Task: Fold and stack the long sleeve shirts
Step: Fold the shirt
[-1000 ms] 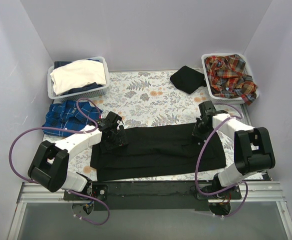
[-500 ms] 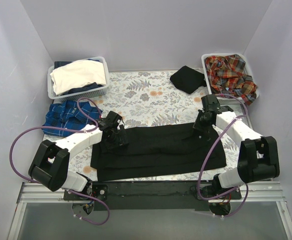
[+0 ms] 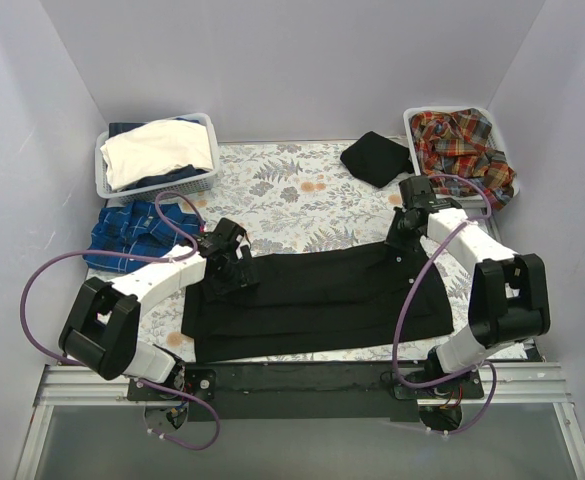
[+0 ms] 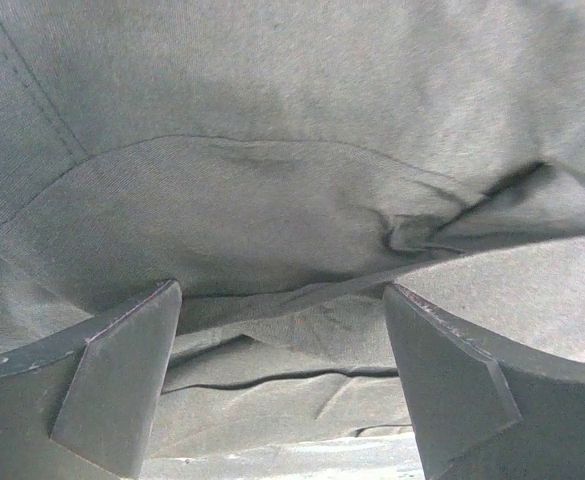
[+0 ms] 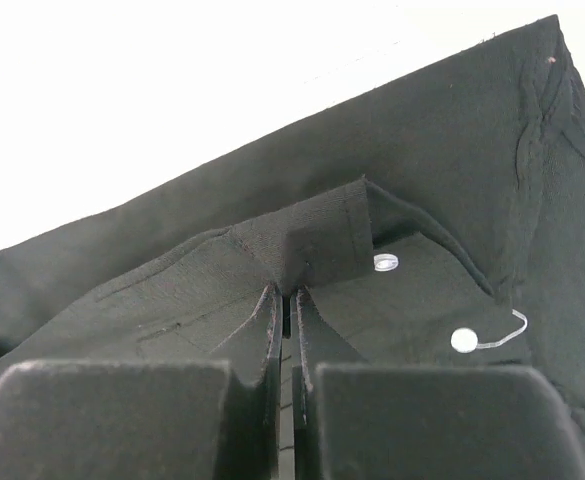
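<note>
The black shirt [image 3: 317, 300] is plain, with small white buttons [image 5: 384, 262]. The checked shirt [image 3: 132, 232] is blue and white. The plaid shirts [image 3: 460, 150] are red-orange with dark lines. The tabletop [image 3: 292, 195] has a pale floral print in grey-green and orange. A cream cloth [image 3: 160, 150] tops the white basket [image 3: 105, 185].

Baskets sitting on a flowered table

A white basket [image 3: 152, 187] holding folded cream cloth [image 3: 162, 150] is sitting well beyond the left jaws. A second basket [image 3: 412, 140] is standing just beyond the right jaws. The flowered table [image 3: 302, 190] is lying between them.
</note>
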